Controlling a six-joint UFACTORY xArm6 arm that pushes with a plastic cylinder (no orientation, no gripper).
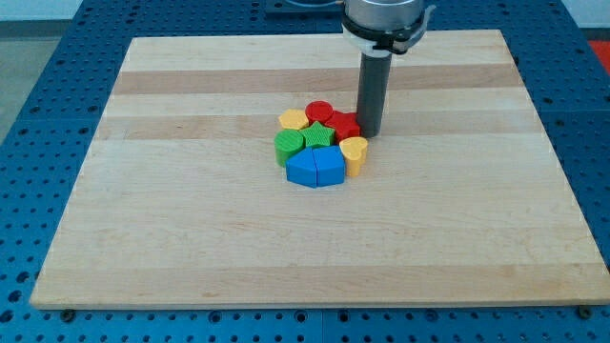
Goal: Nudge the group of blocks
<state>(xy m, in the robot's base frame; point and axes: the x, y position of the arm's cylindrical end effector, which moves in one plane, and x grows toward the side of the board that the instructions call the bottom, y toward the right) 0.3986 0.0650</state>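
Observation:
A tight group of blocks lies near the board's middle. It holds a red round block [318, 111], a red block [343, 125], a yellow block [294, 120], a green round block [289, 146], a green star block [319, 135], a yellow block [354, 152], and two blue blocks [304, 168] [330, 168] side by side at the group's bottom. My tip [369, 132] stands at the group's right edge, touching or almost touching the red block, just above the right yellow block.
The wooden board [191, 210] lies on a blue perforated table [38, 57]. The arm's rod and its mount [381, 24] come down from the view's top.

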